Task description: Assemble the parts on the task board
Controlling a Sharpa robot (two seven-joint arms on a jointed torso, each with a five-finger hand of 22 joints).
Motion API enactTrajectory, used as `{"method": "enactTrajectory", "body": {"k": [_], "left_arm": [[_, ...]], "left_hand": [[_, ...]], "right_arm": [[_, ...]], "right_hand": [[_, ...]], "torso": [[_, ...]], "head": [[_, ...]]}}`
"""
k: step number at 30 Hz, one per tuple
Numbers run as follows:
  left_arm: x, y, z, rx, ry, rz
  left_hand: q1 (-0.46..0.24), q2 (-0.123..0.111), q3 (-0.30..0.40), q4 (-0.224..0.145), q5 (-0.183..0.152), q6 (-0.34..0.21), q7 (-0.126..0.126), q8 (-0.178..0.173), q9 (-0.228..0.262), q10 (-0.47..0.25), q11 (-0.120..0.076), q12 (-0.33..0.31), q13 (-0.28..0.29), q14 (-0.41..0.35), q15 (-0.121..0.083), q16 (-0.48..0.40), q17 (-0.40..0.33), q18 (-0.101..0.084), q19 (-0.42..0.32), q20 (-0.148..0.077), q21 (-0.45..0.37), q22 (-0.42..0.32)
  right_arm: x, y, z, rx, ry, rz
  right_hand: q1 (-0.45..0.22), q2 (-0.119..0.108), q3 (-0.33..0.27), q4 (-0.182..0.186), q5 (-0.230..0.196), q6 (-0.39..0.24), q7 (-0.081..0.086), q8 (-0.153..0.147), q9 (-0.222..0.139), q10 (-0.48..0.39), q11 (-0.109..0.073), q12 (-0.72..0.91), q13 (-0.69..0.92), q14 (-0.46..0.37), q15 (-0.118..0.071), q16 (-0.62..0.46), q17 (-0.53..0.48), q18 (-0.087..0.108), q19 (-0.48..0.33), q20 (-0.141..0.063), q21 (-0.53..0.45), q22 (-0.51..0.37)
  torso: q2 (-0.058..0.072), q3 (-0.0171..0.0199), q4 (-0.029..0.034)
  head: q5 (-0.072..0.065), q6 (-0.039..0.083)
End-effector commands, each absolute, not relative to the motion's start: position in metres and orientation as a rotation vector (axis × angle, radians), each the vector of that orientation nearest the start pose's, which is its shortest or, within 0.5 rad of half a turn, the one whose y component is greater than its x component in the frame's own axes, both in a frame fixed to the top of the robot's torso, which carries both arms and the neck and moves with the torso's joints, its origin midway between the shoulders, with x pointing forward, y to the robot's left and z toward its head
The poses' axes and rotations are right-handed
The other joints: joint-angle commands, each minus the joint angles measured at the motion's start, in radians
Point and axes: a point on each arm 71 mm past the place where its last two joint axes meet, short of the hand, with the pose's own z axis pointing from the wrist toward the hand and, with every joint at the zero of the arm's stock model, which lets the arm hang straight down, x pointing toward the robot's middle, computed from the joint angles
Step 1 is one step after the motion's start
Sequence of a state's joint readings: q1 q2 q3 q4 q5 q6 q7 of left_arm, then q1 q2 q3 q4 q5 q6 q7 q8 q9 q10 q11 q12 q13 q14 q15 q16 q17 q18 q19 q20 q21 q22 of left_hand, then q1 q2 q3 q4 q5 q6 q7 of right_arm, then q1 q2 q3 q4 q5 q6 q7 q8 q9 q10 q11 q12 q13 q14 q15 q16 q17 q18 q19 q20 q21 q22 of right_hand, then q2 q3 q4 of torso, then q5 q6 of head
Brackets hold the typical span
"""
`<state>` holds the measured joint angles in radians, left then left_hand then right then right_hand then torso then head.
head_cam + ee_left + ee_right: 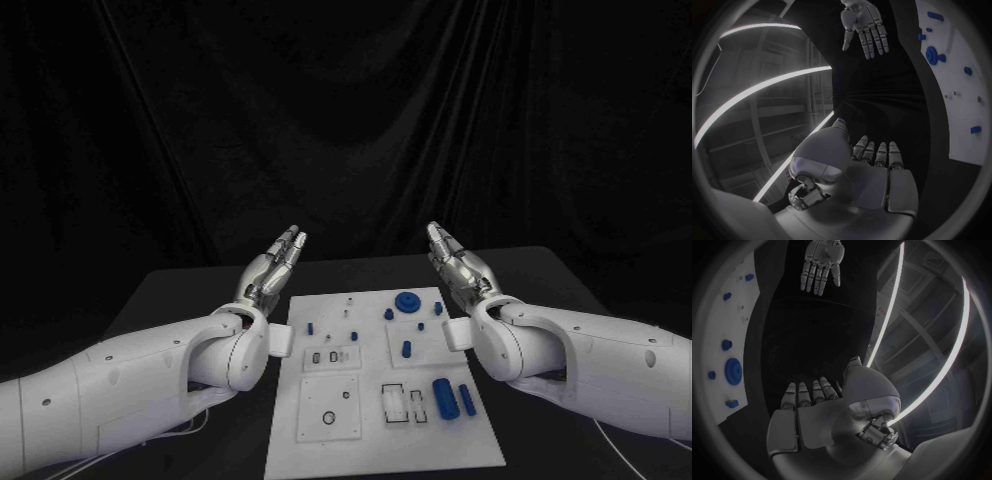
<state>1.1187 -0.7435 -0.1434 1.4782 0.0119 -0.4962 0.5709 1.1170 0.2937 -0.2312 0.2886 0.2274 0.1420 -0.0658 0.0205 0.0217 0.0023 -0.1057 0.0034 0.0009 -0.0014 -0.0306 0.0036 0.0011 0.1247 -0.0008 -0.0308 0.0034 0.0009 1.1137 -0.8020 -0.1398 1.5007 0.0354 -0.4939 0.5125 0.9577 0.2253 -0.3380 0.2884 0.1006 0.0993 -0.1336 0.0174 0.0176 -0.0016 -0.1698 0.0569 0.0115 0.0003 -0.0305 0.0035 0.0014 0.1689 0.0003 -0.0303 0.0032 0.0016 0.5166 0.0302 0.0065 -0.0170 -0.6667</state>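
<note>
The black bench (173, 285) carries the white board (378, 440) at its middle, with small blue parts on its far and right areas: a round toothed one (410, 302) near the far edge, two cylinders (450, 396) nearer the robot. No part is picked up yet; a good start would probably be bringing one hand over a loose cylinder and closing squarely on it. Left hand (274, 262) and right hand (456, 260) hover beside the board's far corners, fingers straight, spread, holding nothing.
</note>
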Motion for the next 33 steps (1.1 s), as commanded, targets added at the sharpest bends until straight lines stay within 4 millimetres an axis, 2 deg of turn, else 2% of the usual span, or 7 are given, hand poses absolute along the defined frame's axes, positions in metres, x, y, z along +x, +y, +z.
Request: {"method": "enactTrajectory", "body": {"k": [1, 13, 14, 19, 22, 27, 33], "left_arm": [[0.468, 0.174, -0.236, -1.046, 1.345, -1.698], [0.468, 0.171, -0.238, -0.999, 1.363, -1.857], [0.471, 0.183, -0.239, -1.031, 1.360, -1.879], [0.472, 0.189, -0.239, -1.008, 1.368, -1.872], [0.473, 0.191, -0.239, -0.957, 1.388, -1.868], [0.472, 0.194, -0.238, -0.909, 1.409, -1.863], [0.472, 0.197, -0.239, -0.890, 1.419, -1.846]], "left_hand": [[0.006, 0.000, 0.002, 0.006, -0.003, 0.005, 0.001, 0.005, 0.001, -0.002, -0.007, -0.003, -0.001, 0.001, -0.092, -0.004, -0.001, 0.008, 0.001, -0.027, -0.003, -0.001], [0.025, -0.010, -0.006, 0.003, 0.002, 0.016, 0.006, 0.006, 0.002, -0.002, 0.000, -0.003, -0.001, 0.001, -0.048, -0.004, -0.001, 0.020, 0.001, 0.028, -0.003, -0.001], [0.025, -0.010, -0.006, 0.003, 0.002, 0.016, 0.006, 0.006, 0.002, -0.002, 0.000, -0.003, -0.001, 0.001, -0.048, -0.004, -0.001, 0.020, 0.001, 0.028, -0.003, -0.001], [0.041, -0.016, -0.013, 0.002, 0.004, 0.027, 0.006, 0.008, 0.003, -0.002, 0.001, -0.003, -0.001, 0.001, -0.037, -0.004, -0.001, 0.026, 0.001, 0.047, -0.003, -0.001], [0.050, -0.017, -0.016, 0.003, 0.006, 0.032, 0.009, 0.009, 0.004, -0.002, 0.005, -0.003, -0.001, 0.001, -0.025, -0.004, -0.001, 0.032, 0.001, 0.067, -0.003, -0.001], [0.054, -0.014, -0.017, 0.003, 0.007, 0.029, 0.009, 0.008, 0.003, -0.002, 0.007, -0.003, -0.001, 0.001, -0.021, -0.004, -0.001, 0.034, 0.001, 0.074, -0.003, -0.001], [0.062, -0.013, -0.017, 0.002, 0.015, 0.032, 0.010, 0.008, 0.004, -0.002, 0.009, -0.003, -0.001, 0.001, -0.015, -0.004, -0.001, 0.039, 0.001, 0.084, -0.003, -0.001]], "right_arm": [[0.463, -0.203, -0.250, 1.208, 1.482, 1.560], [0.461, -0.209, -0.257, 1.207, 1.559, 1.667], [0.468, -0.202, -0.258, 1.191, 1.522, 1.602], [0.469, -0.206, -0.257, 1.147, 1.536, 1.585], [0.470, -0.209, -0.256, 1.083, 1.553, 1.568], [0.471, -0.211, -0.254, 0.987, 1.585, 1.544], [0.472, -0.215, -0.248, 0.880, 1.625, 1.481]], "right_hand": [[0.013, 0.001, -0.006, 0.001, 0.004, 0.007, 0.005, 0.004, 0.001, 0.002, 0.000, 0.002, 0.000, 0.000, -0.170, -0.003, -0.001, 0.010, 0.000, -0.055, -0.003, -0.002], [0.040, -0.018, -0.004, 0.000, 0.006, 0.018, 0.021, 0.005, 0.002, 0.004, 0.034, 0.020, 0.003, 0.000, -0.134, -0.003, -0.001, 0.005, 0.000, -0.029, -0.003, -0.002], [0.040, -0.018, -0.004, 0.000, 0.006, 0.018, 0.021, 0.005, 0.002, 0.004, 0.034, 0.020, 0.003, 0.000, -0.134, -0.003, -0.001, 0.005, 0.000, -0.029, -0.003, -0.002], [0.050, -0.030, -0.004, -0.001, 0.005, 0.022, 0.027, 0.006, 0.003, 0.004, 0.051, 0.023, 0.004, 0.000, -0.116, -0.003, -0.001, 0.003, 0.000, -0.014, -0.003, -0.002], [0.063, -0.040, 0.001, 0.000, 0.010, 0.031, 0.040, 0.008, 0.004, 0.005, 0.074, 0.026, 0.004, 0.000, -0.093, -0.003, -0.001, 0.001, 0.000, 0.007, -0.003, -0.002], [0.082, -0.047, 0.009, -0.002, 0.022, 0.040, 0.054, 0.010, 0.005, 0.005, 0.085, 0.028, 0.004, 0.000, -0.081, -0.003, -0.001, 0.001, 0.000, 0.020, -0.003, -0.002], [0.103, -0.052, 0.019, 0.000, 0.033, 0.049, 0.066, 0.011, 0.006, 0.007, 0.102, 0.034, 0.005, 0.000, -0.065, -0.003, -0.001, 0.002, 0.000, 0.036, -0.003, -0.002]], "torso": [[-0.001, 0.0008, 0.0004], [-0.001, 0.0008, 0.0004], [0.028, -0.0392, -0.0136], [0.022, -0.0421, -0.0121], [0.018, -0.0437, -0.0119], [0.019, -0.0429, -0.0121], [0.017, -0.0418, -0.0102]], "head": [[0.000, 0.000], [0.000, 0.000], [0.036, 0.077], [0.033, 0.065], [0.039, 0.059], [0.041, 0.056], [0.043, 0.037]]}}
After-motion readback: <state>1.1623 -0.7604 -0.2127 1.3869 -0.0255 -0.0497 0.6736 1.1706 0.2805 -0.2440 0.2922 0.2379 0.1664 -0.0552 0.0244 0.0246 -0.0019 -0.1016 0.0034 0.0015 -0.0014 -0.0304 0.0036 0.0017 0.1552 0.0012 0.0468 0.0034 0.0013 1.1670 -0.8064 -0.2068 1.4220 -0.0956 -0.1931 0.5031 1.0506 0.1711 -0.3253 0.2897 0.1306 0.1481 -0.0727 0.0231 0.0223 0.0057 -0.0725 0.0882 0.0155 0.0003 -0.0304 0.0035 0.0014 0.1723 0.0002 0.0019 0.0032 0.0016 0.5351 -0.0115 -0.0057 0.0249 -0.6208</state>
